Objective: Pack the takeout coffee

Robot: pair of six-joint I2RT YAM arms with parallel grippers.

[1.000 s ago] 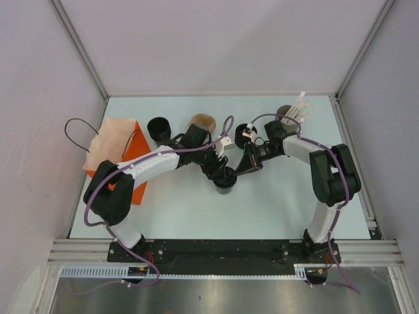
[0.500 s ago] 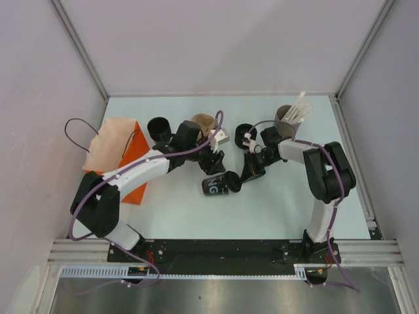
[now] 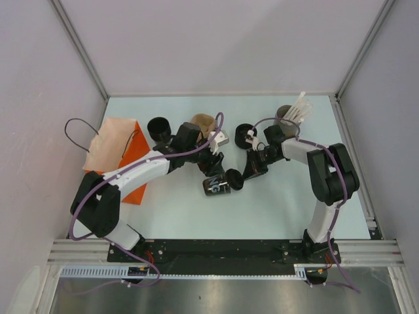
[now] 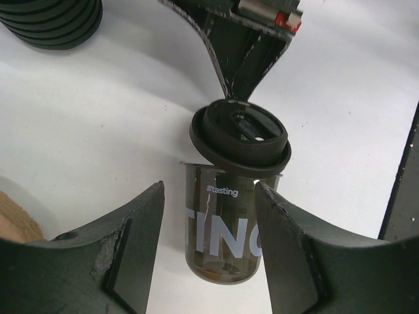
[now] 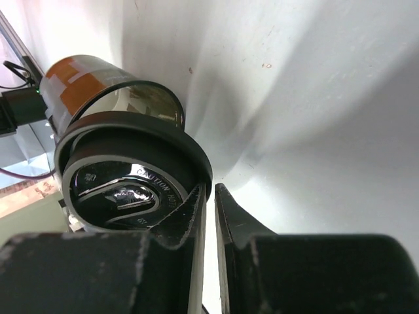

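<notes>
In your top view, the takeout coffee cup [image 3: 213,186] lies on its side at the centre of the table [image 3: 275,209]. Its lid [image 3: 234,180] sits tilted at the mouth, on the cup's right. The left gripper [image 4: 209,190] reaches in from the upper left, one finger on either side of the cup. The right gripper [image 5: 209,191] pinches the lid's rim from the right. At far left you have the paper bag [image 3: 111,154]. Behind the cup, left to right, stand a stack of cups [image 3: 158,127], the cup carrier [image 3: 204,122] and, at upper right, the stick holder [image 3: 288,112].
</notes>
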